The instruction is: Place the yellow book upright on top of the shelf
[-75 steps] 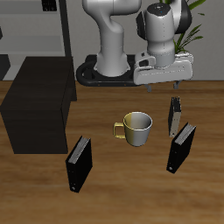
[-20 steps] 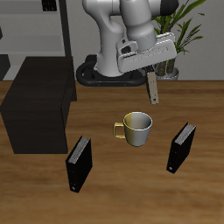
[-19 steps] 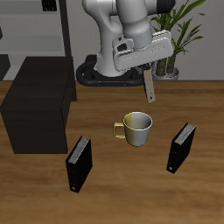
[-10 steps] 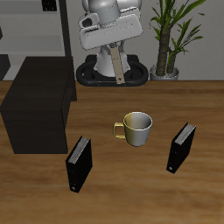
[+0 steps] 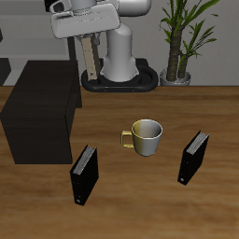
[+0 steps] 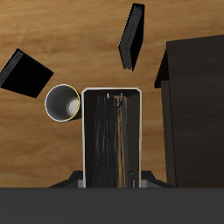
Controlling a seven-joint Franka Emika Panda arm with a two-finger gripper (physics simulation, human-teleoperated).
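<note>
Two fingers of my pincer [image 5: 90,39] are closed on the top edge of the yellow book [image 5: 91,59], which hangs upright beneath it, clear of the worktop [image 5: 159,201] and high in the air. In the exterior view the book sits just past the back corner of the shelf [image 5: 37,107], near the robot's base; I judge it is not yet over the flat top, though depth is hard to read from this camera. In the wrist view the book [image 6: 112,136] fills the middle as a tall striped slab, with the shelf [image 6: 194,105] close beside it and the mug [image 6: 63,102] on the other side.

Below on the worktop stand the cream mug [image 5: 144,137] and two black books [image 5: 84,174] [image 5: 193,156], all well apart from the carried book.

My worries from here: the book is thin and held only at one edge, so it may swing or twist as I travel. If I descend too soon, its lower edge could strike the shelf's corner and lever it out of the grip. If I release while it leans, such a narrow base will likely tip flat on the top, or slide off the edge.
</note>
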